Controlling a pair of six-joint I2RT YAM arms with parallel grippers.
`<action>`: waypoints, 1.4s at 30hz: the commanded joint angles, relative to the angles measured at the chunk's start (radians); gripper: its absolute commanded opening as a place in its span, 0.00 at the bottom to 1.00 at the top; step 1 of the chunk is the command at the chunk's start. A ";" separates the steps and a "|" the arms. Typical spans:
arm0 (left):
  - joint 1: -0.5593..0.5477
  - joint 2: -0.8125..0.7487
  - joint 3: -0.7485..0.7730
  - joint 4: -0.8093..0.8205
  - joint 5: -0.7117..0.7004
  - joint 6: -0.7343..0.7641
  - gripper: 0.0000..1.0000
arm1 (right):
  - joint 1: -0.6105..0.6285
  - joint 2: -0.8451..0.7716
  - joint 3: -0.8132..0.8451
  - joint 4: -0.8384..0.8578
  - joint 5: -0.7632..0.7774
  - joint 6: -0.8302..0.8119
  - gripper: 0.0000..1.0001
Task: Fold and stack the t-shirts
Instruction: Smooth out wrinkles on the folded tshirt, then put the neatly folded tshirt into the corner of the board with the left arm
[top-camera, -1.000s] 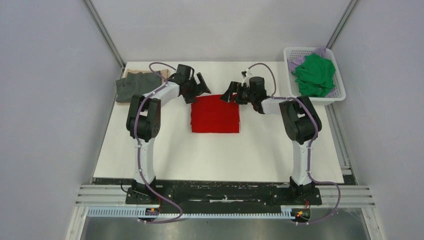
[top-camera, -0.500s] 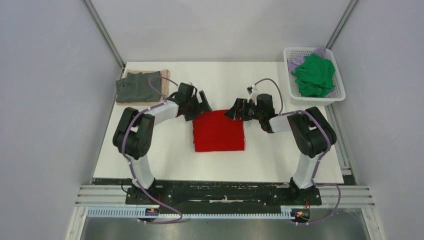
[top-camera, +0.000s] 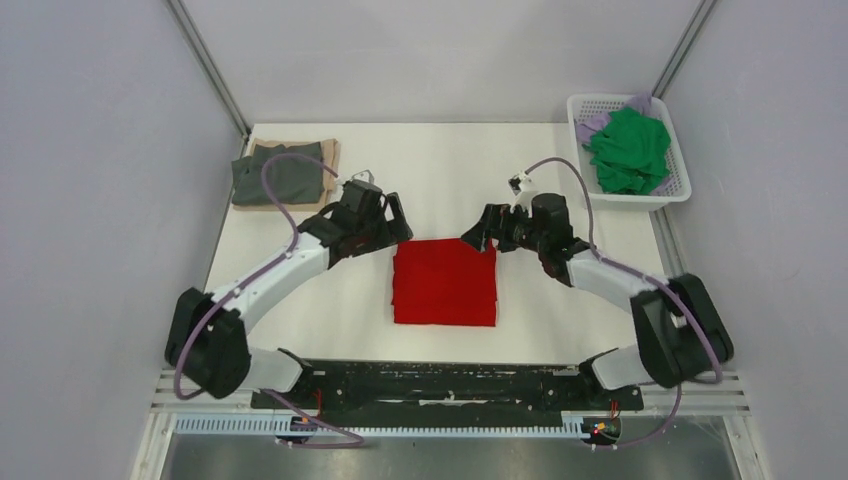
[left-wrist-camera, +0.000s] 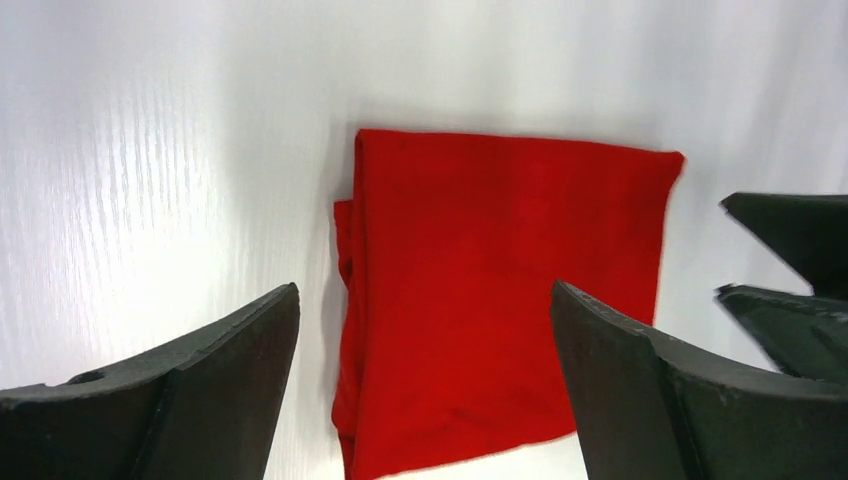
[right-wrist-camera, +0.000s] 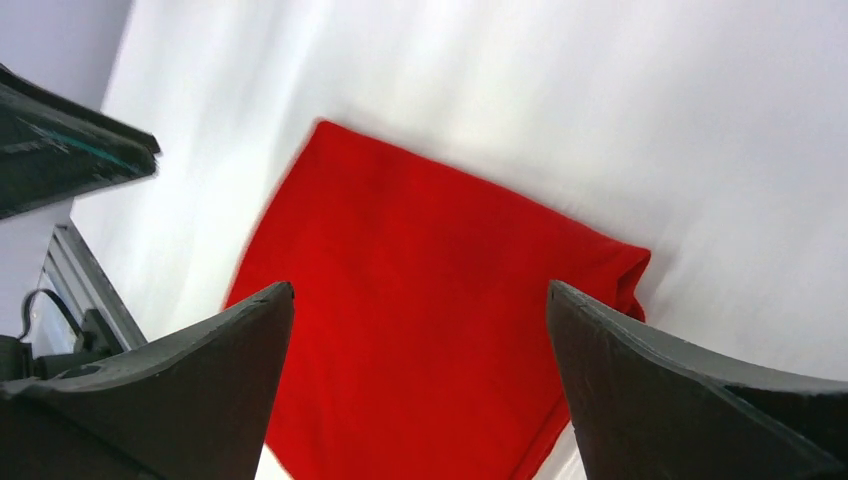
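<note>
The bright red t-shirt (top-camera: 445, 283) lies folded into a rectangle at the table's middle. It also shows in the left wrist view (left-wrist-camera: 500, 300) and the right wrist view (right-wrist-camera: 420, 330). My left gripper (top-camera: 396, 226) is open and empty at the shirt's far left corner, with the cloth seen between its fingers (left-wrist-camera: 425, 288). My right gripper (top-camera: 479, 232) is open and empty at the far right corner (right-wrist-camera: 420, 287). A dark grey t-shirt (top-camera: 272, 176) lies folded on a tan one (top-camera: 330, 152) at the far left. Green (top-camera: 628, 150) and lilac (top-camera: 590, 123) t-shirts sit crumpled in the basket.
The white lattice basket (top-camera: 672, 192) stands at the far right corner. Grey walls close in on both sides. The black rail (top-camera: 450, 375) runs along the near edge. In each wrist view the other gripper shows at the frame's edge (left-wrist-camera: 795, 255) (right-wrist-camera: 70, 140).
Both arms have drawn back toward the near edge, and the red shirt has come with them. It now lies closer to the rail and slightly to the right.
</note>
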 joint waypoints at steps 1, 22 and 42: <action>-0.032 -0.127 -0.071 -0.039 -0.074 -0.055 1.00 | -0.003 -0.257 -0.027 -0.111 0.105 -0.063 0.98; -0.100 0.212 -0.072 -0.020 0.056 -0.009 0.96 | -0.007 -0.802 -0.369 -0.254 0.522 -0.031 0.98; -0.237 0.574 0.286 -0.331 -0.399 0.045 0.02 | -0.008 -0.788 -0.369 -0.274 0.582 -0.060 0.98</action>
